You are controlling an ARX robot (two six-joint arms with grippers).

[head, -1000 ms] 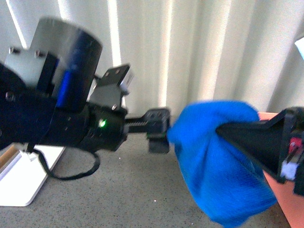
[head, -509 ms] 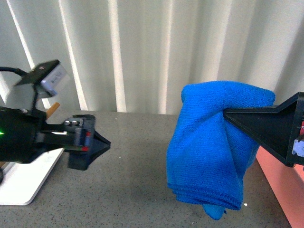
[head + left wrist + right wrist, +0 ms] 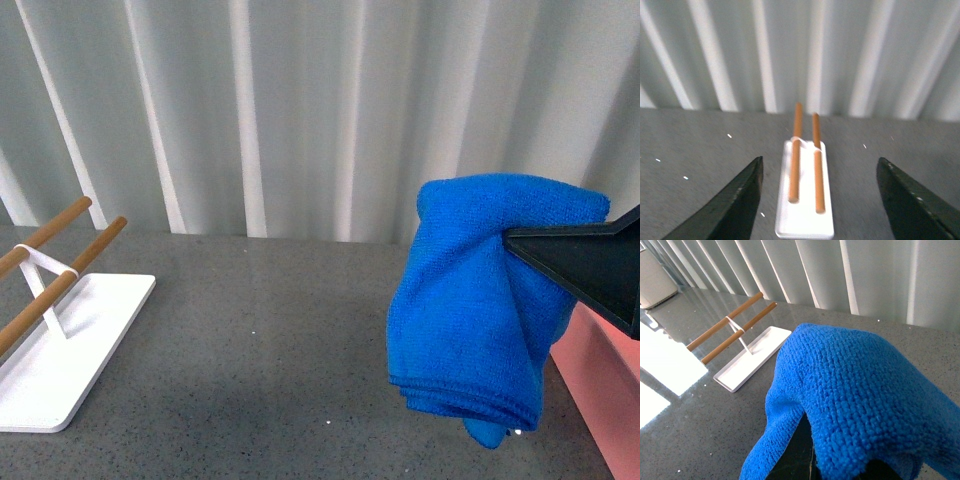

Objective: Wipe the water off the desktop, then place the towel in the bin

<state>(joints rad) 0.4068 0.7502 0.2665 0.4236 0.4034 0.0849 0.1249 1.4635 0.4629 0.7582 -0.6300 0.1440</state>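
One desktop (image 3: 250, 380), dark grey with fine light speckles, fills the lower half of the front view and is the largest item. Behind its far edge hangs a white pleated curtain (image 3: 300, 110) that spans the full width. At the far right edge of the front view, a salmon-pink bin (image 3: 600, 390) stands on the desktop; only part of one smooth wall shows. The towel (image 3: 490, 300), bright blue and folded in thick layers, hangs in the air over the right side of the desktop, with its stitched lower edge pointing down. Its right margin overlaps the bin wall in the front view; whether any part is above the bin opening cannot be told. In the right wrist view the towel (image 3: 860, 400) drapes over the gripper and covers it. At the left of the desktop, well apart from the towel, lies a flat white tray (image 3: 90, 345) carrying two wooden rails (image 3: 60, 225), which run side by side on a white bracket. The right gripper (image 3: 520, 245) enters from the right edge as a black tapered finger and is clamped on the upper right part of the towel, bearing its weight. The left gripper (image 3: 820, 162) shows only in the left wrist view: its jaws stand wide apart and hold nothing, with the tray (image 3: 805, 227) between them further off.
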